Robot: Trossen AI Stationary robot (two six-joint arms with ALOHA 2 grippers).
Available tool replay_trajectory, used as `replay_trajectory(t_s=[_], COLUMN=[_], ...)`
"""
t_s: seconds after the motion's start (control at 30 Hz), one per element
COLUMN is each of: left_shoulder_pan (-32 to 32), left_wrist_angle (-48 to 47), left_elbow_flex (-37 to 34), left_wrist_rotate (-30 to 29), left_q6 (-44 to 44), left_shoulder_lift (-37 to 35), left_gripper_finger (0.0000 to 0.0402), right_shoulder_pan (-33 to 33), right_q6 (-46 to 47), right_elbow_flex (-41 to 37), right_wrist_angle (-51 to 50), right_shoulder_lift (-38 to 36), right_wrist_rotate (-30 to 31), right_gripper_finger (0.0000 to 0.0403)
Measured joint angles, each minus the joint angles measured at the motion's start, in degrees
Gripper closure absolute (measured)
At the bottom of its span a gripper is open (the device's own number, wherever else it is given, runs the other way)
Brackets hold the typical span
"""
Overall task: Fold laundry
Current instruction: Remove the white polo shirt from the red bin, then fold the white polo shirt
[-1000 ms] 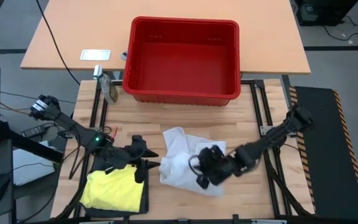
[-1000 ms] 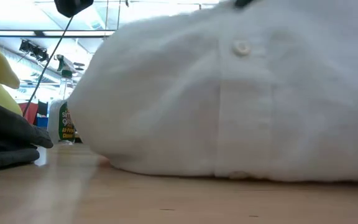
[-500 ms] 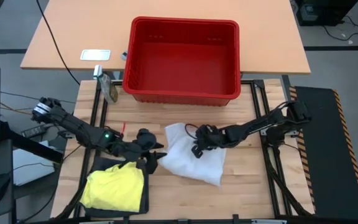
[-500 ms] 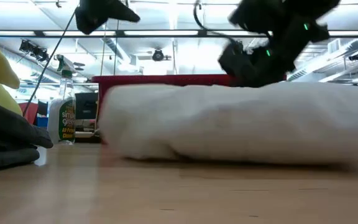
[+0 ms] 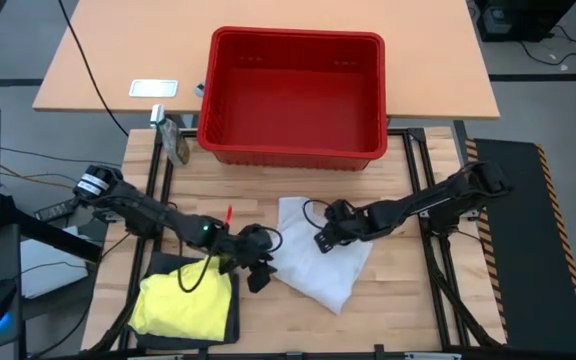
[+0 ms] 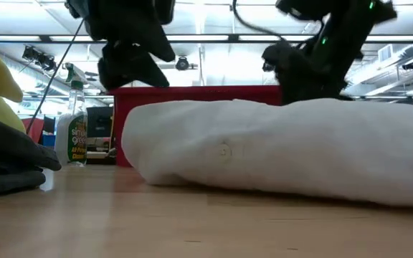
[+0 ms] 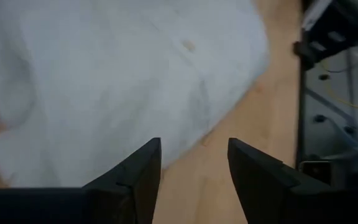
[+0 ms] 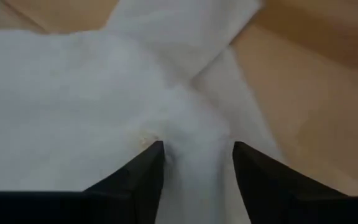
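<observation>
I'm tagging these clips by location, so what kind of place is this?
Probably a robotics lab or workshop: a wooden workbench on a metal frame, cables trailing across the floor, and long ceiling strip lights over an open room behind.

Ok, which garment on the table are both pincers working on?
The white garment spread mid-table, with both pincers at it. The yellow one lies apart, on dark cloth at the left.

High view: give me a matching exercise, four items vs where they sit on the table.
Items:
1. white garment
2. yellow garment
3. red basket
4. spray bottle

Places:
A. far side, centre
B. near-left corner, on a dark cloth
C. just left of the basket
D. between the two grippers

Pairs: 1-D, 2-B, 3-A, 4-C
</observation>
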Motion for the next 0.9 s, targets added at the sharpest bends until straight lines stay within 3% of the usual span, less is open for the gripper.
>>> replay_trajectory(t_s=[0.13, 0.2, 0.33, 0.5, 0.8, 0.9], left_shoulder_pan=[0.89, 0.97, 0.41, 0.47, -5.45, -8.12], left_wrist_angle=[5.68, 10.10, 16.82, 17.34, 17.52, 16.11], left_elbow_flex=[0.00, 0.00, 0.04, 0.04, 0.05, 0.04], left_wrist_rotate=[1.84, 3.70, 5.44, 3.64, 2.99, -1.25], left_q6=[4.48, 11.51, 23.27, 25.06, 22.87, 24.47], left_shoulder_lift=[-0.02, -0.01, -0.02, -0.02, 0.47, 1.59], left_gripper_finger=[0.0225, 0.0230, 0.0232, 0.0232, 0.0232, 0.0232], right_shoulder_pan=[2.19, 3.60, 6.34, 10.04, 18.24, 18.60], right_q6=[0.17, -0.19, -7.77, -10.98, -9.81, -9.29], right_elbow_flex=[3.69, 5.02, 5.29, 5.26, 5.26, 5.22], right_wrist_angle=[-10.49, -14.60, -15.44, -14.72, -12.41, -11.68], right_shoulder_lift=[-4.41, -6.29, -8.94, -9.09, -8.57, -6.58], right_wrist_rotate=[4.13, 5.52, 2.84, -4.37, -5.07, -7.95], right_gripper_finger=[0.0203, 0.0206, 0.0213, 0.0227, 0.0280, 0.0304])
